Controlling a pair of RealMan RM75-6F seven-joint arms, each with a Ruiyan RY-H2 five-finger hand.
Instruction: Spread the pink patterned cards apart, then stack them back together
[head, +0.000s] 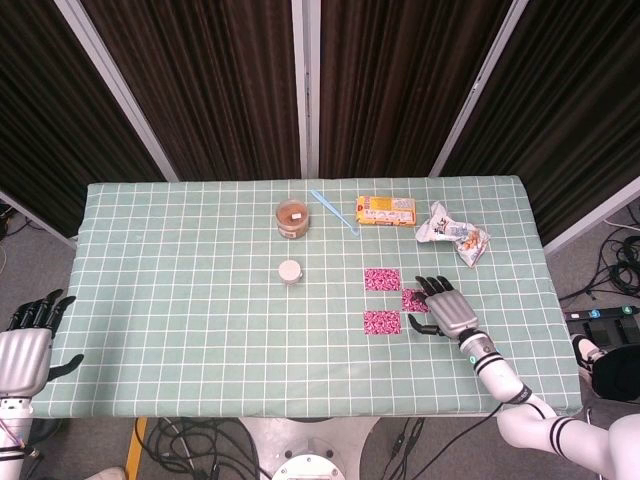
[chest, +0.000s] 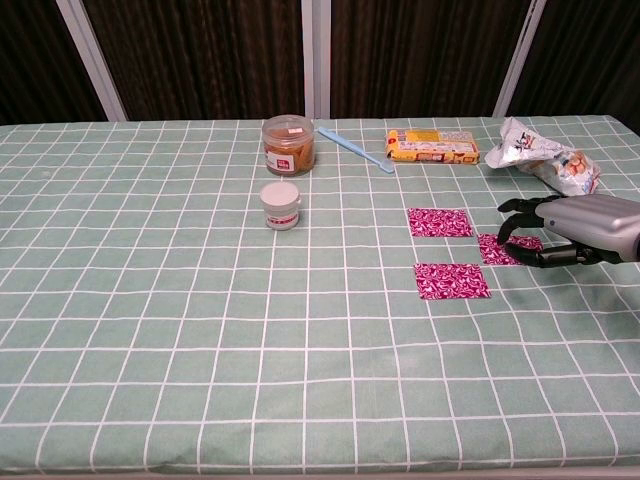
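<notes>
Cards are spread: three flat oblong pink patterned cards on the green checked cloth of the worktop (head: 180, 300). Far card (chest: 439, 222) and near card (chest: 452, 281) lie free, apart from each other. Third card (chest: 500, 248) sits to their right, part-hidden under my right hand (chest: 560, 228).

My right hand rests palm-down on that third card, dark fingertips (chest: 512, 207) curled onto its left half; head view shows the same (head: 445, 308). It presses, not pinches, so I call it fingers bent with nothing enclosed. My guess at the reason: sliding a thin card by friction is easier than lifting it off soft cloth.

My left hand (head: 28, 345) hangs off the worktop's left edge, fingers apart, holding nothing, well away from the cards.

Materials: cards look thin, stiff, matte, fine magenta print, sharp corners. The cloth is woven with a white grid and probably drags a little.

Clutter is all at the far side, well clear: amber plastic jar with a brown lid (chest: 288, 145), small white round tub (chest: 280, 205), light-blue plastic stick (chest: 355, 150), yellow-orange biscuit packet (chest: 432, 146), crinkled silver snack bag (chest: 545, 153).

My read: spread looks done; restacking comes next, sliding this card back toward the other two.
</notes>
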